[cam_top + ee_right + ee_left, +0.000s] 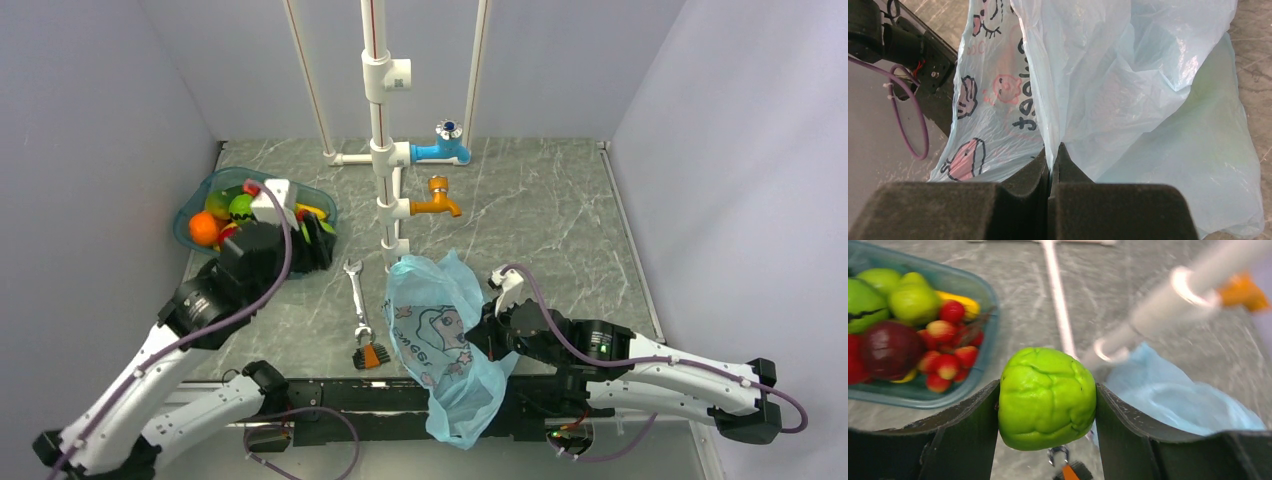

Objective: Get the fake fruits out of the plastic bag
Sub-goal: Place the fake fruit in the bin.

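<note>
Left gripper (1047, 390) is clamped on a round green fake fruit (1048, 407), one finger pressing each side, and the fruit is off the table (560, 220). In the left wrist view it hangs just right of the teal basket (984, 296). In the top view the wrist partly hides it.

The basket sits near the table's far-left corner. It holds an orange (204, 229), a dark maroon plum (890, 350), small red strawberries (950, 364), a green pear (913, 301) and a yellow banana (962, 303).

Right gripper (1052, 157) is pinched tight on a fold of the light-blue plastic bag (1128, 90), with thin film between the closed pads. The bag is at the middle of the near edge, partly lifted and crumpled. Its lower end drapes over the edge past the arm bases, and cartoon print shows on its left side. A faint green tint shows through the film on the right side in the right wrist view; cannot tell what it is.

A wrench (356, 300) lies left of the bag, with an orange-handled tool (372, 354) at its near end. The white pipe stand (378, 150) at the middle-far table carries a blue tap (442, 148) and an orange tap (438, 200).
</note>
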Robot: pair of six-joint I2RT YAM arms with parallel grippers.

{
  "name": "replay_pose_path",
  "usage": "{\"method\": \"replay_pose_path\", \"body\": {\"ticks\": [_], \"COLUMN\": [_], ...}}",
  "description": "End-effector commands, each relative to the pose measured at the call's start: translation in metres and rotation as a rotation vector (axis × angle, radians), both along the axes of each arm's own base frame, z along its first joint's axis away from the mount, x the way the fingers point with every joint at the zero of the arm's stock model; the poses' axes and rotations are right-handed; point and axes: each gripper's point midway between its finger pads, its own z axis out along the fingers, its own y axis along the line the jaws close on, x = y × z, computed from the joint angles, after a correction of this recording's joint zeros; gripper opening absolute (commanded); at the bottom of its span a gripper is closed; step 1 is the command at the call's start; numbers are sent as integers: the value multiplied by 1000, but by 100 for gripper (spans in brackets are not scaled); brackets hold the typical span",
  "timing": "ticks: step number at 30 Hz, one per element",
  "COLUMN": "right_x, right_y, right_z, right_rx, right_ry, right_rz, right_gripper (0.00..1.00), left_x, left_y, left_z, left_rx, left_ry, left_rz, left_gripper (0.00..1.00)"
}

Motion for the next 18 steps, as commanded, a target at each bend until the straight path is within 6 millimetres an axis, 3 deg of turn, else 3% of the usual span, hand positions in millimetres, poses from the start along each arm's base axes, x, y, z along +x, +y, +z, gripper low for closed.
{"method": "replay_pose_path", "body": {"ticks": [1,5,10,18], "right_x": [5,5,3,5], "right_y": [2,1,1,3], "right_z": [5,4,1,-1], "right_rx": [8,6,14,-10], "right_ry": [-36,-33,-26,-27], "right_rz": [-5,-9,-6,-6], "right_gripper": [0,0,0,0], "left_x": [46,104,168,238], "left_y": [26,55,96,134], "left_z": [-7,-24,-32,-46], "left_rx": [6,-30,-68,15], "left_ry": [12,50,60,5], "left_rz": [60,150,283,383], "left_gripper": [0,0,0,0]}}
